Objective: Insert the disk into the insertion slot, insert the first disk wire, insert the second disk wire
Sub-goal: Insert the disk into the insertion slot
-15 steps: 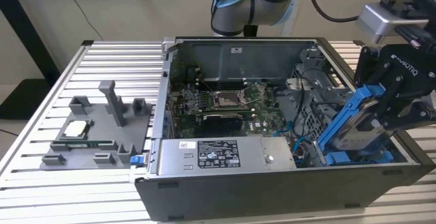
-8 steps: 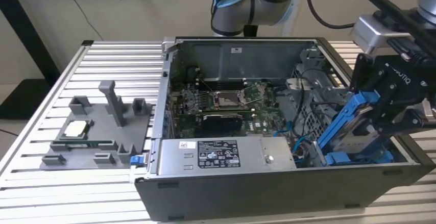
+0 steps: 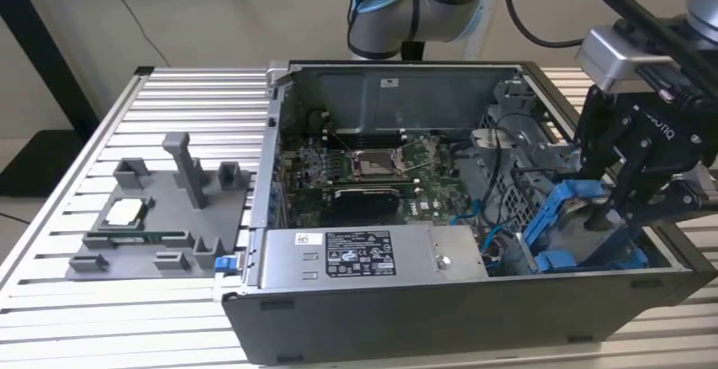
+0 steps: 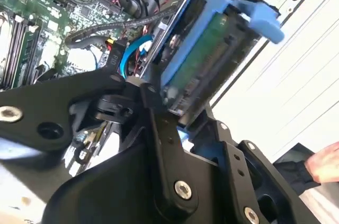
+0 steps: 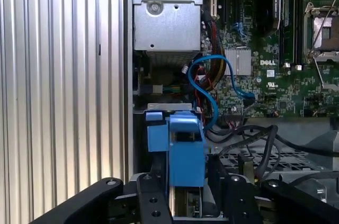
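Toward the exterior view's right, inside the open computer case [image 3: 449, 318], the gripper [image 3: 628, 226] has its fingers drawn in against the disk [image 3: 570, 209], pinching the blue carrier from both sides. The disk sits tilted at the insertion slot [image 3: 516, 205], just beside the power supply [image 3: 359, 255]. A blue cable [image 5: 212, 75] loops between disk and motherboard [image 5: 265, 65] in the first wrist view.
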